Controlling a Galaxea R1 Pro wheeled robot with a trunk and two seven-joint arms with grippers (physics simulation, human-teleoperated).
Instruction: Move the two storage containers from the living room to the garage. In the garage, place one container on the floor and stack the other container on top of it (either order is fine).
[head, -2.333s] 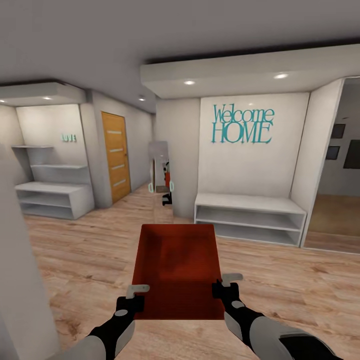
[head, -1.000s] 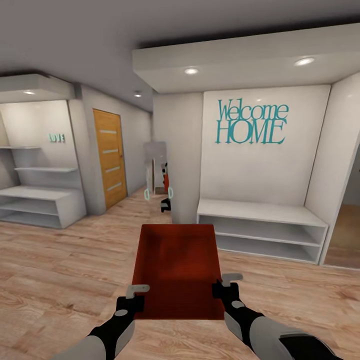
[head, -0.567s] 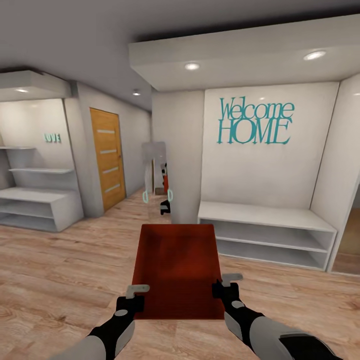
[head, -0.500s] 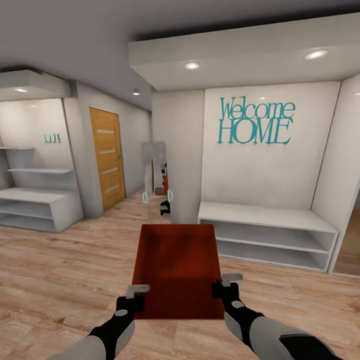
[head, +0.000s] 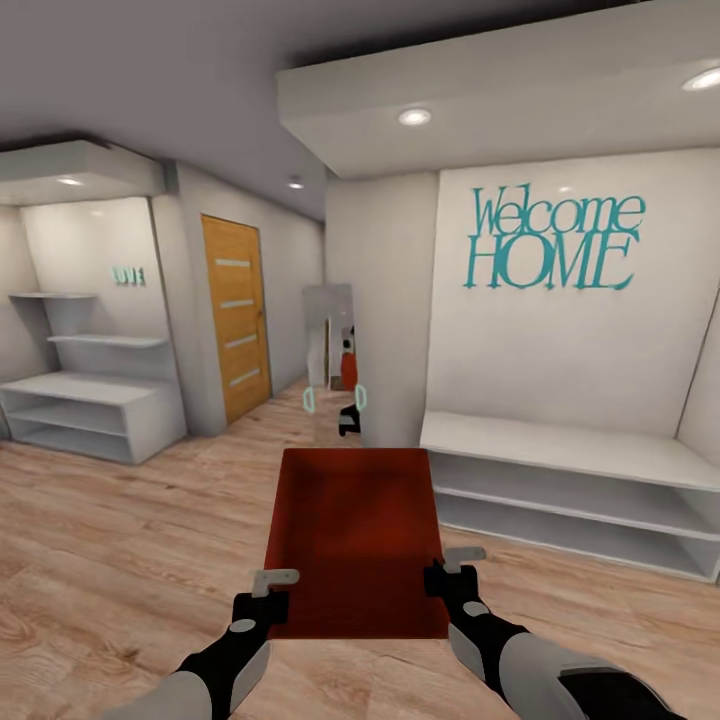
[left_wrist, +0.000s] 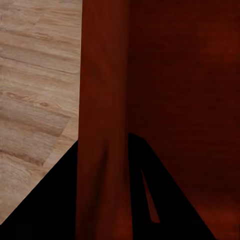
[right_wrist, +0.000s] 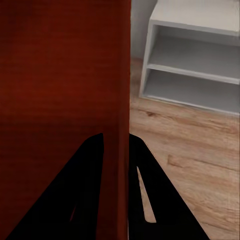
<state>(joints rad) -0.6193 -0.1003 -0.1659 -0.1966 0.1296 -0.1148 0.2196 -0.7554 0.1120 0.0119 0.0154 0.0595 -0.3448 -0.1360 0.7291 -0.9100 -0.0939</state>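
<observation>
A red-orange storage container (head: 355, 540) hangs in front of the robot above a light wood-plank floor (head: 120, 540), carried between both arms. It is a plain rectangular open-top box with straight, smooth, matte walls and a flat bottom, darker inside where the walls shade it.

The left gripper (head: 268, 592) is closed on the container's left wall near the corner closest to the robot; in the left wrist view the two black fingers (left_wrist: 50, 200) sit one on each side of that thin wall (left_wrist: 102, 125). The right gripper (head: 447, 567) is likewise clamped on the right wall near its close corner, and in the right wrist view its dark fingers (right_wrist: 80, 195) straddle the wall's edge (right_wrist: 117, 100).

Ahead, a white wall bears teal cut-out lettering reading "Welcome HOME" (head: 553, 240) above a low white bench shelf (head: 570, 480) with open compartments. At the left stand stepped white shelves (head: 95, 400) and a wooden door (head: 238, 315) with pale horizontal stripes. Between them a narrow mirror panel (head: 333, 360) leans at the hallway's mouth. Round recessed lights (head: 414, 117) dot the grey ceiling.
</observation>
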